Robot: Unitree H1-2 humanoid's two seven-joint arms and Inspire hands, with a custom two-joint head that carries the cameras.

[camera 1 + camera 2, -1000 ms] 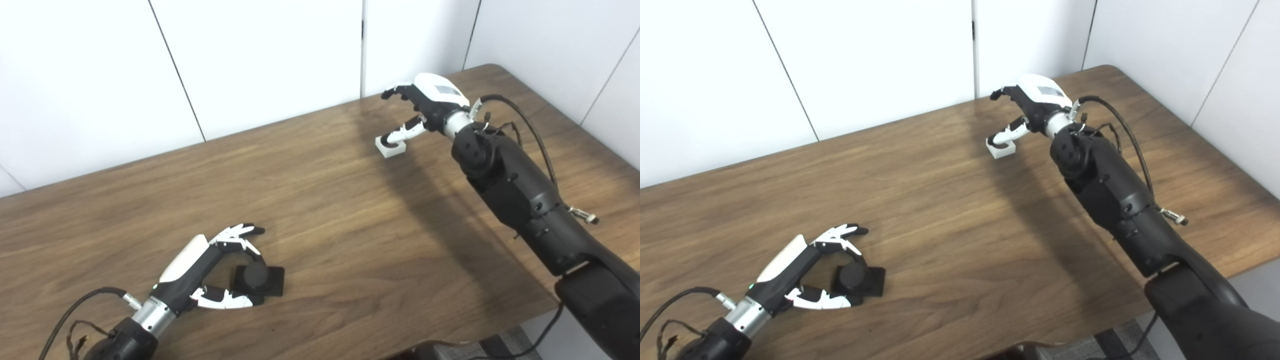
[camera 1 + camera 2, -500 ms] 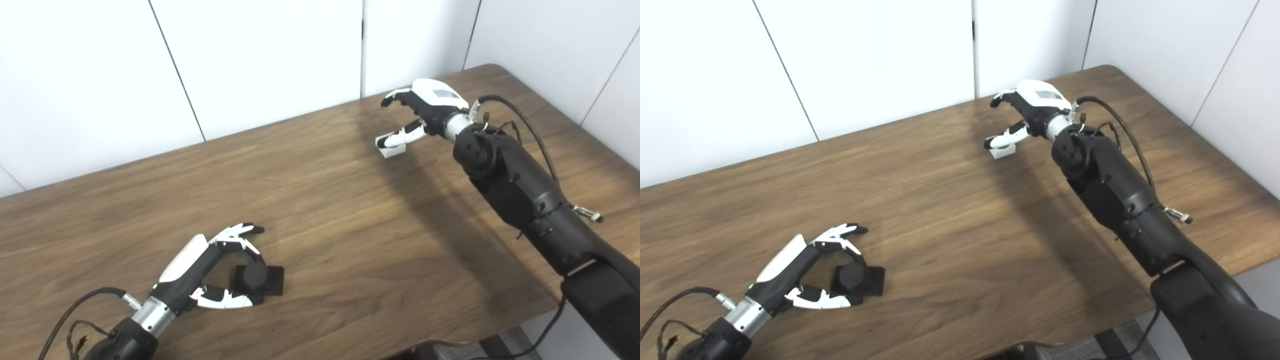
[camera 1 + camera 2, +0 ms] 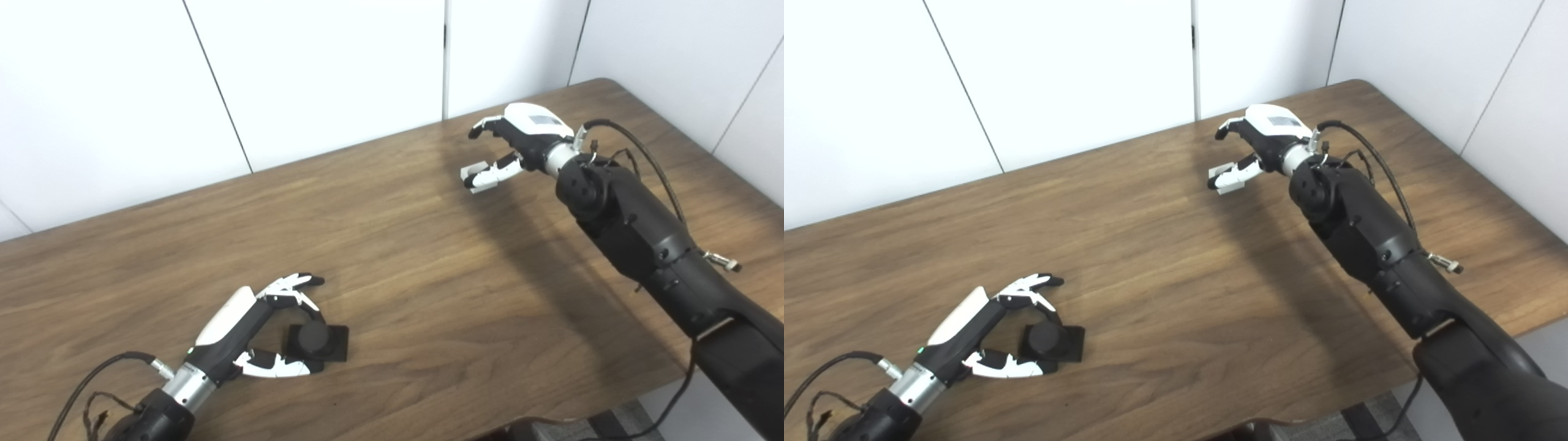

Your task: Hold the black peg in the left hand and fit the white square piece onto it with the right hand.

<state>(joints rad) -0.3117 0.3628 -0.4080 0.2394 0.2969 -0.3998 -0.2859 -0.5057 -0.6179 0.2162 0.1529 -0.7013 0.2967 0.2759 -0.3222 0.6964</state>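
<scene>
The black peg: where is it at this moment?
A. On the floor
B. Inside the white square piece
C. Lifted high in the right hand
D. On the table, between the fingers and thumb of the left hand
D: the black peg stands on the table, with the left hand curled around it.

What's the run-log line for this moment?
left hand: fingers around black peg on table | right hand: by white square piece, grasp unclear | fitting: not started

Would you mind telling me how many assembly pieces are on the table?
2: the black peg near the front-left edge between the left hand's fingers; the white square piece far right, mostly hidden behind the right hand's thumb.
</scene>
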